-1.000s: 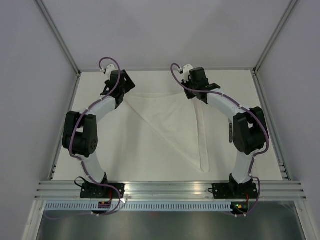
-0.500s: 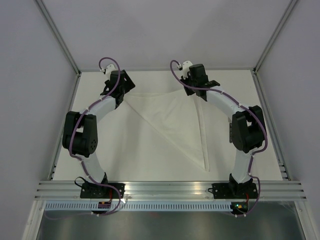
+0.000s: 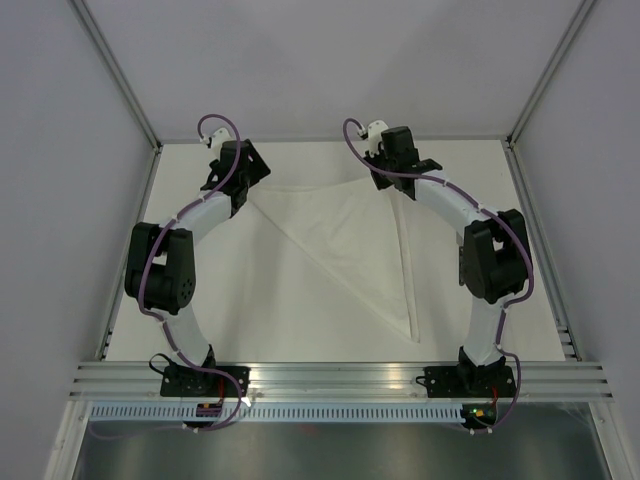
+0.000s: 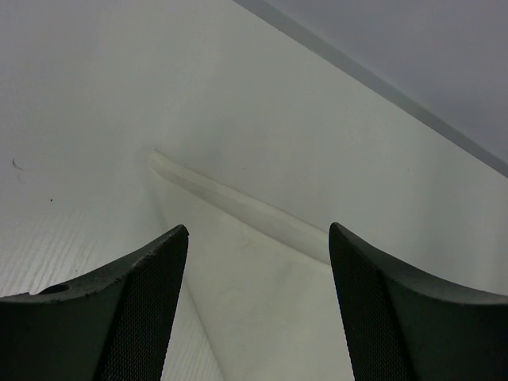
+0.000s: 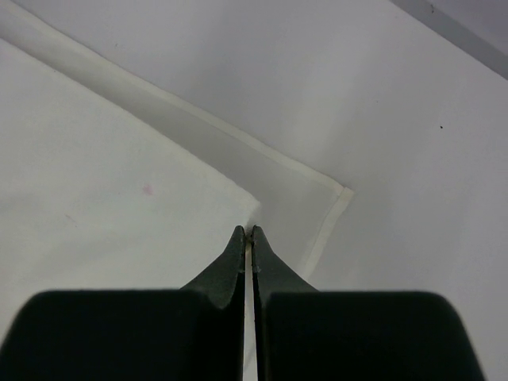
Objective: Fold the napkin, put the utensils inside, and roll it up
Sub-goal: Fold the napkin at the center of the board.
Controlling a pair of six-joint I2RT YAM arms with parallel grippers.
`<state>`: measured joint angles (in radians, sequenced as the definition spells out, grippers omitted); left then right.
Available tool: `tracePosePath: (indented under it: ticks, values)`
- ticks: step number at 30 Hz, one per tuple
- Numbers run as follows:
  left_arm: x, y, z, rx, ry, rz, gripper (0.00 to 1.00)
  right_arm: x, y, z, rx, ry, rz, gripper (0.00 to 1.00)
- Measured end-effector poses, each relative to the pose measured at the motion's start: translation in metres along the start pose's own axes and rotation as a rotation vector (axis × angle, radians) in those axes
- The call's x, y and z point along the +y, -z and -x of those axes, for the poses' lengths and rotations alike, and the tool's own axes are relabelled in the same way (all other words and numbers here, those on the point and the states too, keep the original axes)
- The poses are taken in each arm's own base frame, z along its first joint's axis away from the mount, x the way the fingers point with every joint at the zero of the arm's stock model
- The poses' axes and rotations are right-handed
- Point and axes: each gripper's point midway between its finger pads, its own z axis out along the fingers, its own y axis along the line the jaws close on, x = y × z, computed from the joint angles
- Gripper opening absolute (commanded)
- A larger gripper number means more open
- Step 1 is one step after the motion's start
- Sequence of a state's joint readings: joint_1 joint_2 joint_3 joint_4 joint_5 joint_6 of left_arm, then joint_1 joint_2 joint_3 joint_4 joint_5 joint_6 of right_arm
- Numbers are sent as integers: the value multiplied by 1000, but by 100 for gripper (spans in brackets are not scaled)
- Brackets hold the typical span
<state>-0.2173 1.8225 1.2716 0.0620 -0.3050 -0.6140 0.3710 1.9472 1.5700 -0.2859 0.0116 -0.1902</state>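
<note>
The white napkin (image 3: 340, 235) lies folded into a triangle on the table, its long point reaching toward the near right. My right gripper (image 3: 402, 186) is at its far right corner, shut on the tip of the upper layer of the napkin (image 5: 119, 206); the hemmed lower corner (image 5: 340, 192) lies just beyond the fingertips. The right gripper (image 5: 248, 232) shows a thin sliver of cloth between its jaws. My left gripper (image 3: 246, 178) hangs open over the napkin's far left corner (image 4: 262, 294), and the left gripper (image 4: 258, 238) holds nothing. The utensils are at the right of the table, partly hidden by the right arm.
The white table (image 3: 280, 320) is enclosed by grey walls with metal posts at the back corners. An aluminium rail (image 3: 340, 375) carrying both arm bases runs along the near edge. A metal strip (image 3: 560, 300) borders the right side.
My right gripper has shifted slightly toward the back with the napkin corner, and the napkin's right edge has straightened a little. The left arm has not moved.
</note>
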Motion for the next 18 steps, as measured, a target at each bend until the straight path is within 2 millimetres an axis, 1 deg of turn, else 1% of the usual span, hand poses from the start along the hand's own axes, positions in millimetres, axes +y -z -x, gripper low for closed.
tracePosePath:
  ticks: [6,13,18]
  values:
    - [-2,0,4,-7,3,-5,77,-8,1,2,-5,-7,-12,1]
    - [-3,0,4,-7,3,-5,77,-10,3,7,-10,-7,-13,0]
    - [-3,0,4,-8,3,-5,77,-12,5,16,-27,-7,-17,0]
